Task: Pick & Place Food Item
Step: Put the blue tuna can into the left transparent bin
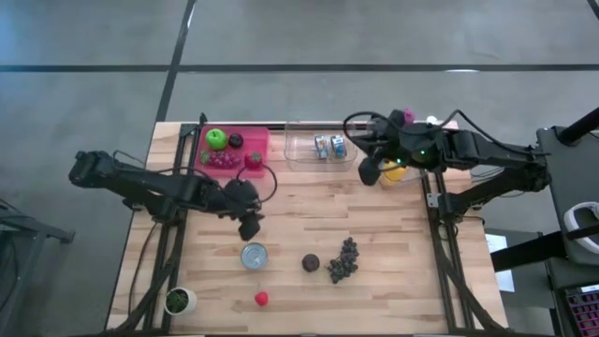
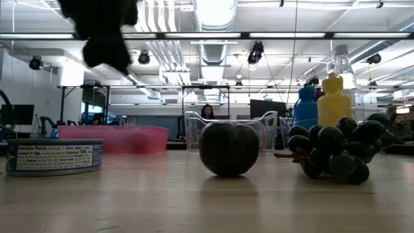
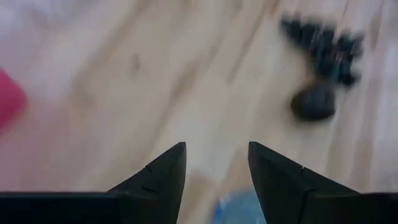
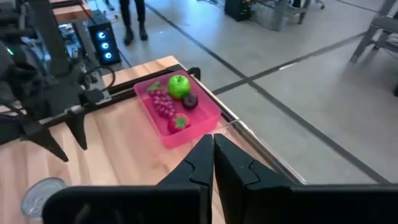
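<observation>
My left gripper hangs open and empty well above the table, short of the tin, fingers spread. The plum and dark grapes lie nearby on the table. My right gripper waits closed beside the clear bin.
</observation>
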Robot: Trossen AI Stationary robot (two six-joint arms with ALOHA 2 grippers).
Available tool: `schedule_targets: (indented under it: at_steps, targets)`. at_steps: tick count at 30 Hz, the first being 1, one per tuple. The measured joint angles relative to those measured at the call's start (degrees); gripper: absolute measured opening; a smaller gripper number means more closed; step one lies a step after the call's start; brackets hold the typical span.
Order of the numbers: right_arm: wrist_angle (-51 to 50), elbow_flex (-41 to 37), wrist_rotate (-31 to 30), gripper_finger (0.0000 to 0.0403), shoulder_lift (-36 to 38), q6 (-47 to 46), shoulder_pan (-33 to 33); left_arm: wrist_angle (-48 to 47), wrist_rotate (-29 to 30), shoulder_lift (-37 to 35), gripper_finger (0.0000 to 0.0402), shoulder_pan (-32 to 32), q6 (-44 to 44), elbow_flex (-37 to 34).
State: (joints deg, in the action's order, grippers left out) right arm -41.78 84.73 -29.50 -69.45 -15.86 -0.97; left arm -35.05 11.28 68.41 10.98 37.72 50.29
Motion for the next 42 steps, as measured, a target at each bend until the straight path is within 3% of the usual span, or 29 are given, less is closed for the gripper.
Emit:
schedule_targets:
  at_steps: [7, 18, 30, 42]
  targets:
    - [0.02, -0.08, -0.07, 0.0008, 0.0, 0.0, -0.95, -1.03, -10.85, 0.03, 0.0184, 4.45, 11.07, -6.82]
    - [0.07, -0.13, -0.07, 0.0008, 0.0, 0.02, -0.92, 0.7, -18.53, 0.03, 0.0189, 9.7, 28.7, -15.39]
    - [0.09, -0.15, -0.07, 0.0008, 0.0, 0.04, -0.9, 15.84, -20.44, 4.83, 0.0178, 10.74, 29.8, -17.98]
    - [0.11, -0.15, -0.11, 0.0008, 0.02, 0.23, -0.9, 20.31, -20.81, 7.07, 0.0183, 10.7, 28.74, -17.91]
